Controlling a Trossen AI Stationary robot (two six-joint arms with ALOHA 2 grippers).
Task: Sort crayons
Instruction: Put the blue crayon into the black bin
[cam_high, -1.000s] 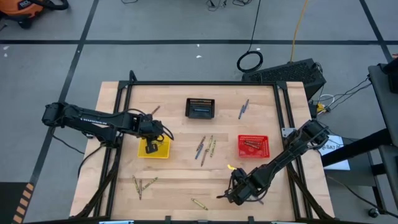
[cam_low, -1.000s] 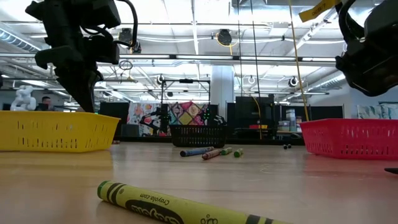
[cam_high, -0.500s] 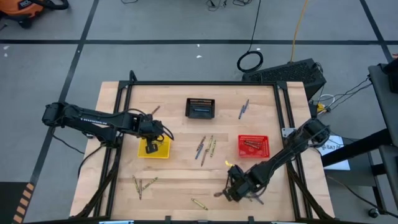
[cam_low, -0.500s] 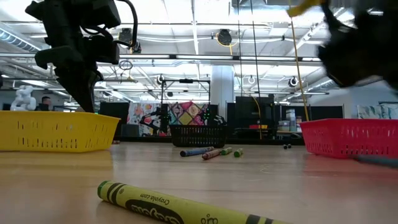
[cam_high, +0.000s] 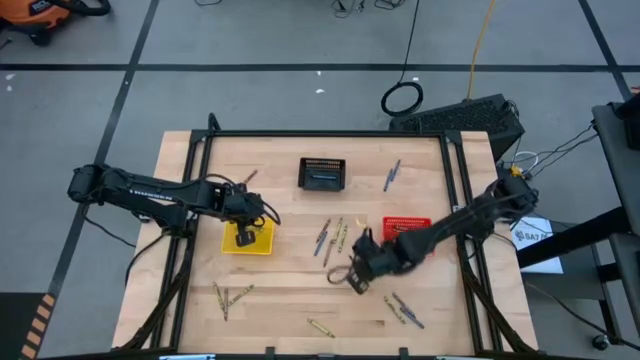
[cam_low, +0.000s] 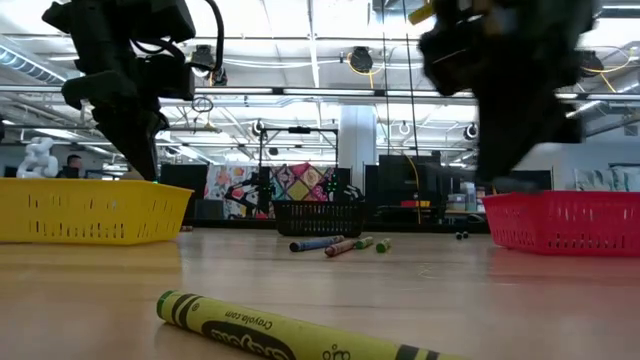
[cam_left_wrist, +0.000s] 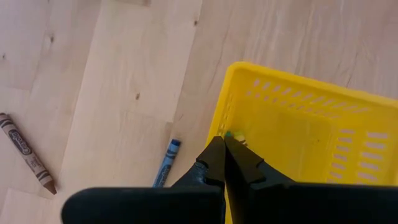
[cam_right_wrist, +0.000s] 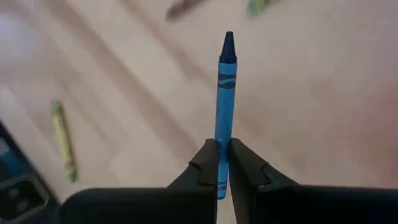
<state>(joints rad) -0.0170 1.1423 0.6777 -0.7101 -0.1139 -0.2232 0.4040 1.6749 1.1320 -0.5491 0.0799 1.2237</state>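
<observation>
The right gripper (cam_right_wrist: 222, 163) is pinching a blue crayon (cam_right_wrist: 225, 93) by its end, probably carrying it for sorting, while the left gripper (cam_left_wrist: 224, 154) (fingers pressed together) is hovering over the yellow basket (cam_left_wrist: 348, 112).

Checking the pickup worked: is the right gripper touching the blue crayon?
Touching. The right wrist view shows the right gripper shut on the blue crayon.

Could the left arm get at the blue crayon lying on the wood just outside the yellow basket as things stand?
Probably yes. The left gripper, shut, hangs over the yellow mesh basket's rim, and the blue crayon lies close beside it on bare wood with nothing over it. It would have to open first.
</observation>
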